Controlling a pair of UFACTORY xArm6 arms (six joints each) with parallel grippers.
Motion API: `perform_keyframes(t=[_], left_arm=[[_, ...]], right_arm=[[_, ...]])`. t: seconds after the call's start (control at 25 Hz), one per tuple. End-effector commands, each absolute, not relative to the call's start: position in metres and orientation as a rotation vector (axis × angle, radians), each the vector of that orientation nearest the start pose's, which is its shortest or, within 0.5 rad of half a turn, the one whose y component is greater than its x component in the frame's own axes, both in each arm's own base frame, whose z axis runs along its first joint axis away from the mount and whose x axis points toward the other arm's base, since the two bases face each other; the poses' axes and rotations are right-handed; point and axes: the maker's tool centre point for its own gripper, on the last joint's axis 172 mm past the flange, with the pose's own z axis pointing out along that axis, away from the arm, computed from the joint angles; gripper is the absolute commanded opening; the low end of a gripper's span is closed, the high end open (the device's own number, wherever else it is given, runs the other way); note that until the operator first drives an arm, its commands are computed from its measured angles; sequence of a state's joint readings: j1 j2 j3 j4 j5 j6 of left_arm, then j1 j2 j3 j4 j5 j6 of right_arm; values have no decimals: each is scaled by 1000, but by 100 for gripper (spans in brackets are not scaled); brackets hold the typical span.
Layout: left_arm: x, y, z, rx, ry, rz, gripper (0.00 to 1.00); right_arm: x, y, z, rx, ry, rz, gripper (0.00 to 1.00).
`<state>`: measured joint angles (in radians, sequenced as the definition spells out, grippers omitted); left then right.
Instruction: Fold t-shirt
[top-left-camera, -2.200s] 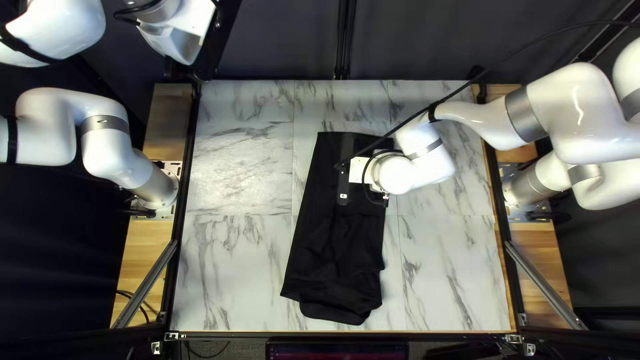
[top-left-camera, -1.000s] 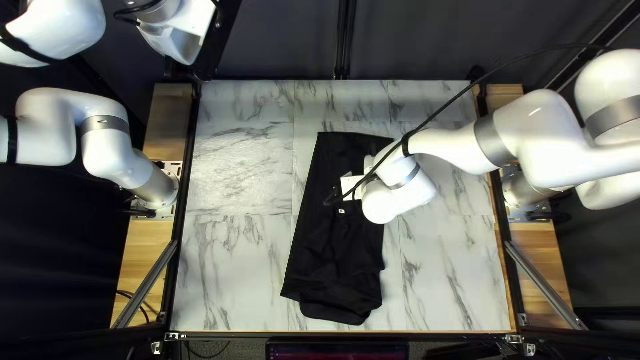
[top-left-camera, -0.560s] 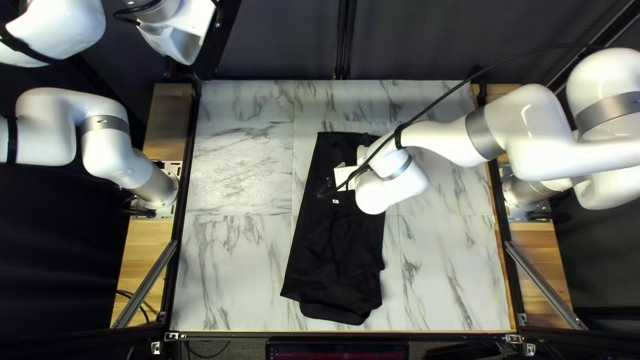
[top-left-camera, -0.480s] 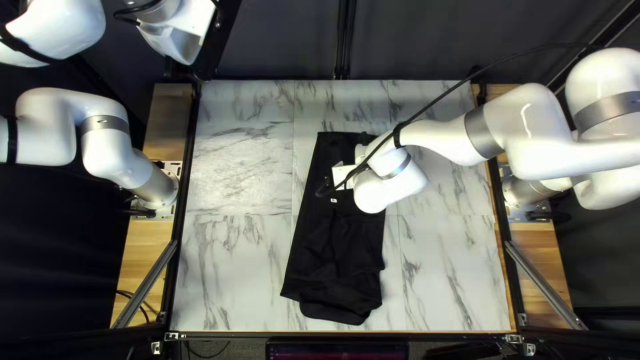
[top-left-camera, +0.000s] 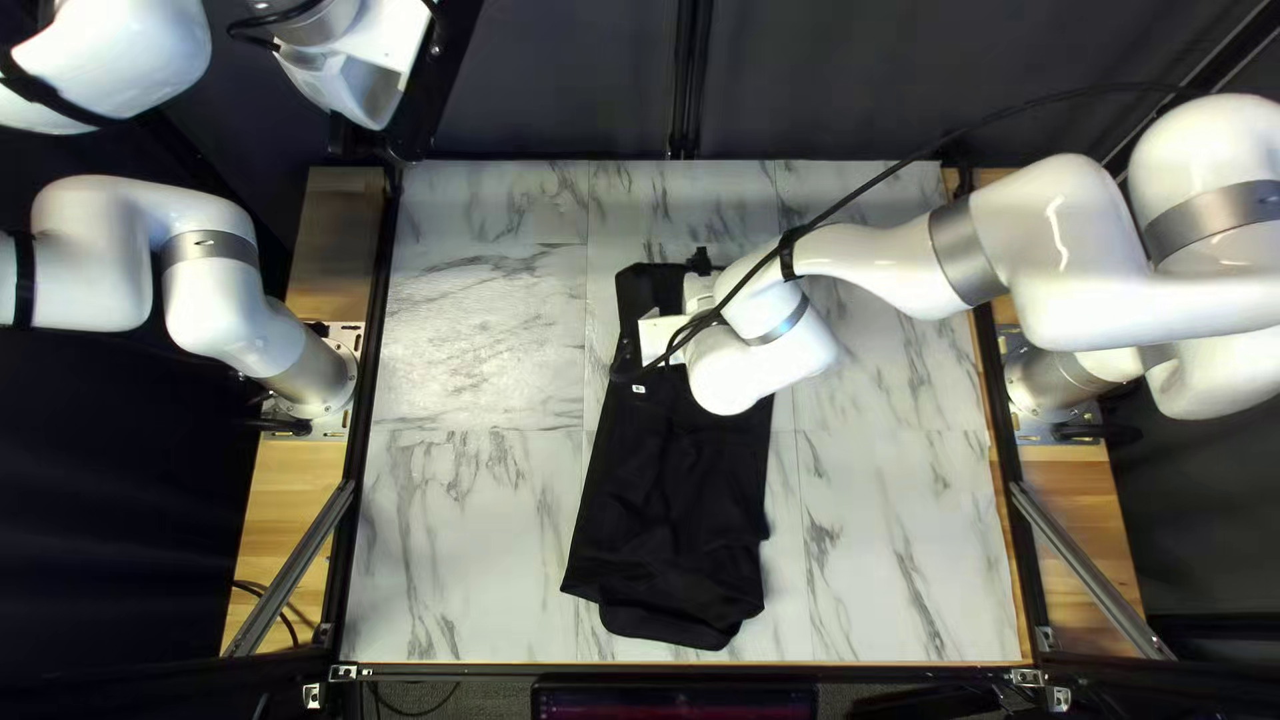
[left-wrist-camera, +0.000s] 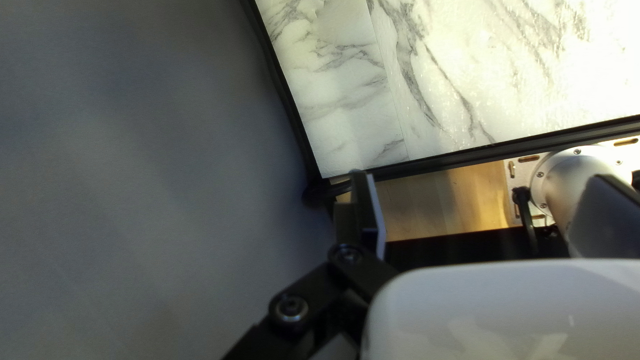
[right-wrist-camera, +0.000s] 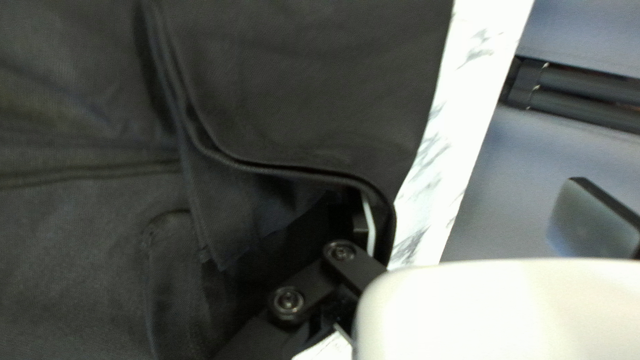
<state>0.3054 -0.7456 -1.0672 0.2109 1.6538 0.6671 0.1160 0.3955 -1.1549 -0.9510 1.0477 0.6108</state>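
Mid-worktop (top-left-camera: 467,534) lies the cloth (top-left-camera: 667,514), likely light, soft and limp; best pinched through every layer at its loose edge (right-wrist-camera: 293,169). Right gripper (right-wrist-camera: 472,193) and left gripper (left-wrist-camera: 481,177) both have jaws parted.

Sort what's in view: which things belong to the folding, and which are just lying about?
For the folding:
- black garment
- right gripper, open, one finger under the garment's edge
- left gripper, open, away from the garment
- table

Surroundings, nothing loose:
- dark curtain
- screen at the near edge
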Motion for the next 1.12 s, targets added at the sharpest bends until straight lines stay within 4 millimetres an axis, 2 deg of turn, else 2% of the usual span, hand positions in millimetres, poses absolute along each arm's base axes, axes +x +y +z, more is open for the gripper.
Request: perform_keyframes(t=[0.04, 0.2, 0.4, 0.56, 1.12], left_arm=[[246, 138, 422, -2844, 470, -62, 100], [246, 138, 422, -2844, 470, -62, 100], [246, 138, 422, -2844, 470, -62, 100], [246, 138, 422, -2844, 470, -62, 100], [246, 138, 422, -2844, 470, -62, 100]], right_arm=[[510, -95, 85, 2356, 134, 10, 100], [501, -91, 78, 2353, 121, -21, 100], [495, -86, 62, 2360, 127, -44, 100], [493, -85, 56, 2366, 133, -54, 100], [525, -80, 42, 2344, 229, -76, 100]])
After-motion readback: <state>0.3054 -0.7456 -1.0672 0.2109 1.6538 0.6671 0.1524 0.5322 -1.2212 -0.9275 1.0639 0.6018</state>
